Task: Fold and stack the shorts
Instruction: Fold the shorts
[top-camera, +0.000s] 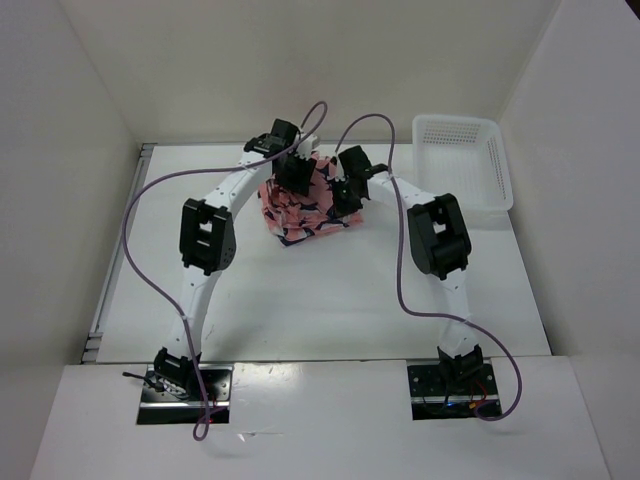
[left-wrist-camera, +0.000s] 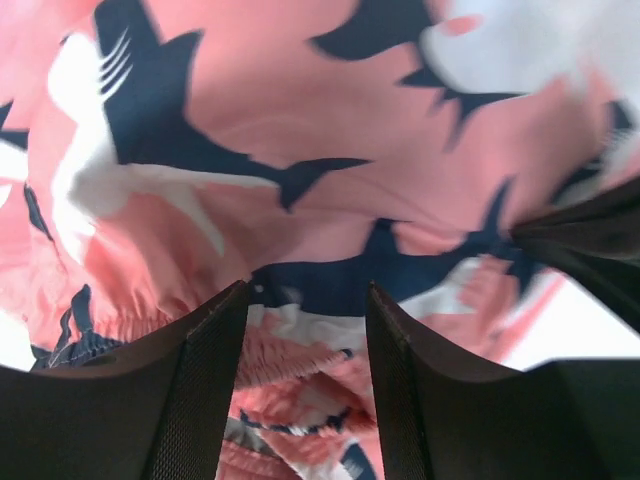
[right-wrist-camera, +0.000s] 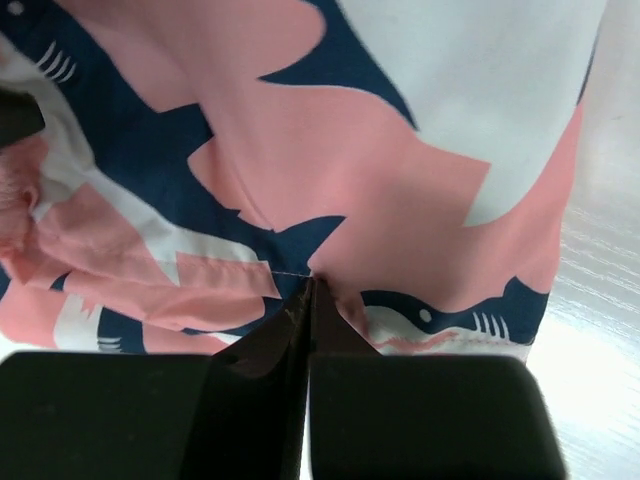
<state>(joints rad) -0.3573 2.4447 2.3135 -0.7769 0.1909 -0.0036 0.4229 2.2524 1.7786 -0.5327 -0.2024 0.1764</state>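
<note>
One pair of salmon-pink, shark-print shorts (top-camera: 300, 212) lies bunched in a compact, roughly square bundle at the middle of the desk (top-camera: 330, 300), toward its far side. Left gripper (left-wrist-camera: 305, 300) hovers close over the cloth, its fingers moderately apart with nothing clamped between them. Right gripper (right-wrist-camera: 311, 285) has its fingers pressed fully together, tips against the fabric; whether a thin fold is pinched cannot be told. Folding looks partly done, with untidy edges; neatening and stacking are left. White mesh basket (top-camera: 495, 170) sits well apart, far right.

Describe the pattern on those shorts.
The shorts show navy and white sharks on salmon pink; clearest from the right wrist.
</note>
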